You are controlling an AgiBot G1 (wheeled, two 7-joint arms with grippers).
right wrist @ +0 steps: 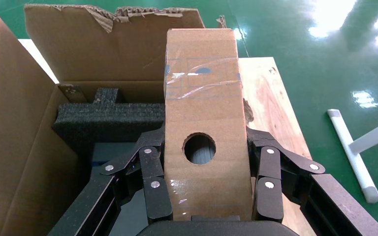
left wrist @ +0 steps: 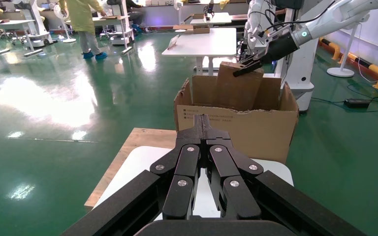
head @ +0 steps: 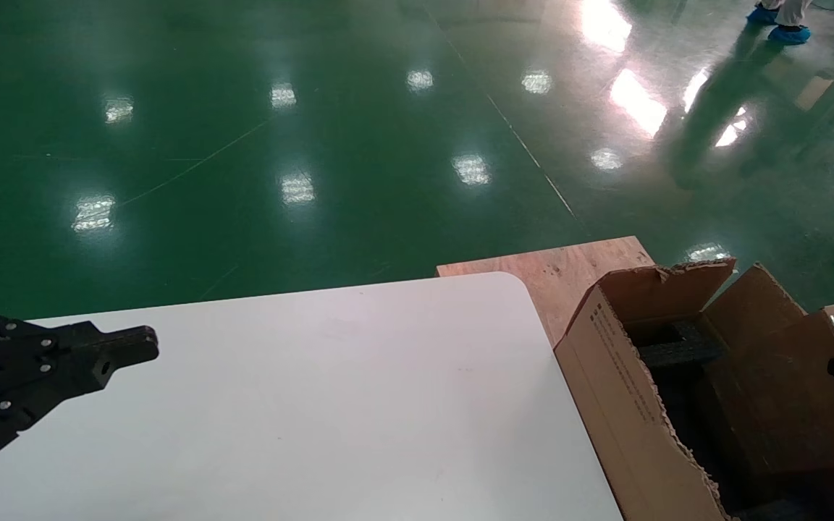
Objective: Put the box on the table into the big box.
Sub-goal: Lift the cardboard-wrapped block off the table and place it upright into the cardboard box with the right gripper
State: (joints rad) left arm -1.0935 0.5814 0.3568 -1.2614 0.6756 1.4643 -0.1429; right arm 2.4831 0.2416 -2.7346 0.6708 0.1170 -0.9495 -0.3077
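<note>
Box held over carton, not yet released.

Right tool [right wrist: 206,196], at the lower centre of the right wrist view, grips the box [right wrist: 202,123] by its two sides, hole facing the camera, above the open carton [right wrist: 24,123]; the counter [head: 316,405] carries no box. Inside the carton black foam [right wrist: 108,120] lines the far end, with a darker well nearer the tool. A clean finish, I judge, means lowering the box straight into that well, clear of the torn flaps and foam, and letting go only once it rests. Left tool [left wrist: 204,129] hangs closed over the counter, lower left of the head view, holding nothing.
</note>
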